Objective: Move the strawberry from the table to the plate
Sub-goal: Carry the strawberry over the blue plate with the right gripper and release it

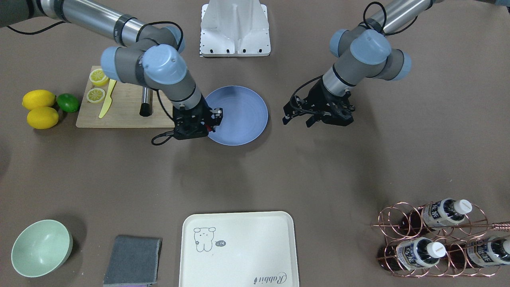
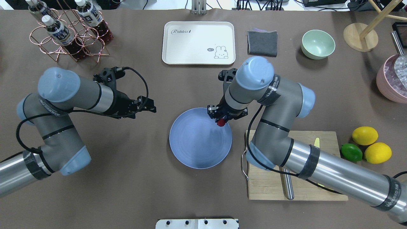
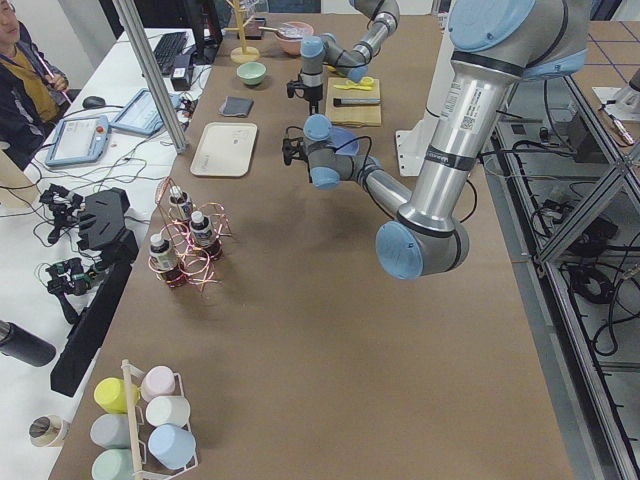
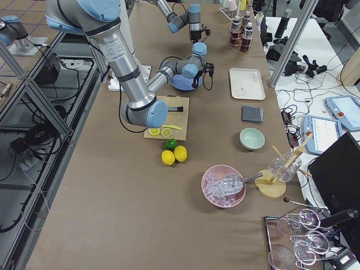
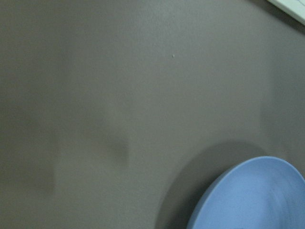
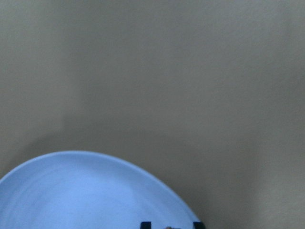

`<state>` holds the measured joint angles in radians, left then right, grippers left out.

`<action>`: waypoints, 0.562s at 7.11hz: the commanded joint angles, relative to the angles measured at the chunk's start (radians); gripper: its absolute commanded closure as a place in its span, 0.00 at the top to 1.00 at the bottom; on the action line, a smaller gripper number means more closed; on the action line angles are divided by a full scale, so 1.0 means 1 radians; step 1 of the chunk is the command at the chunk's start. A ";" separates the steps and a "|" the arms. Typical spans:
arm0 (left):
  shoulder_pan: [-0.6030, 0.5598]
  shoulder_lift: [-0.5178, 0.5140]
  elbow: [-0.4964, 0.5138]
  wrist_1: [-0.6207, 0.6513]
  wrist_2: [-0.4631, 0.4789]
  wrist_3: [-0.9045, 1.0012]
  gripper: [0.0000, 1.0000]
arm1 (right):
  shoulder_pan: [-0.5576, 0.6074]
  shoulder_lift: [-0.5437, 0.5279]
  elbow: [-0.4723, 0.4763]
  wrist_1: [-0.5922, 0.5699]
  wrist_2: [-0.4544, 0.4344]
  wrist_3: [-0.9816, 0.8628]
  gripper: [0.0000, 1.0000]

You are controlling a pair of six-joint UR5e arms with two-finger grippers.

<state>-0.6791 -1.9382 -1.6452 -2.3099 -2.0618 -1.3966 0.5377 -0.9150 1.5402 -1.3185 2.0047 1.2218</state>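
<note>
The matte brown-grey surface [image 5: 119, 71] fills most of the frame. A blue plate [image 5: 252, 195] curves in at the lower right, cut off by the frame's edges, with a dark shadow along its left rim. A pale tray edge [image 5: 291, 8] crosses the upper right corner.

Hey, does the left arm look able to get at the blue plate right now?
Probably yes. The left hand hangs over bare table beside the plate, with nothing between them. The right hand, holding the strawberry, covers only a patch of the rim on the other side.
</note>
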 commanded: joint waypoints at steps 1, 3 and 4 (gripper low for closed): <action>-0.062 0.022 0.001 0.003 -0.049 0.060 0.94 | -0.077 0.021 -0.009 0.016 -0.075 0.045 0.00; -0.063 0.041 -0.004 0.001 -0.050 0.059 0.94 | -0.081 0.038 -0.012 0.018 -0.118 0.105 1.00; -0.082 0.051 -0.004 0.001 -0.054 0.060 0.94 | -0.061 0.038 0.015 0.019 -0.110 0.110 1.00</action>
<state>-0.7461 -1.9000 -1.6481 -2.3082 -2.1120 -1.3377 0.4638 -0.8809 1.5347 -1.3014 1.8979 1.3147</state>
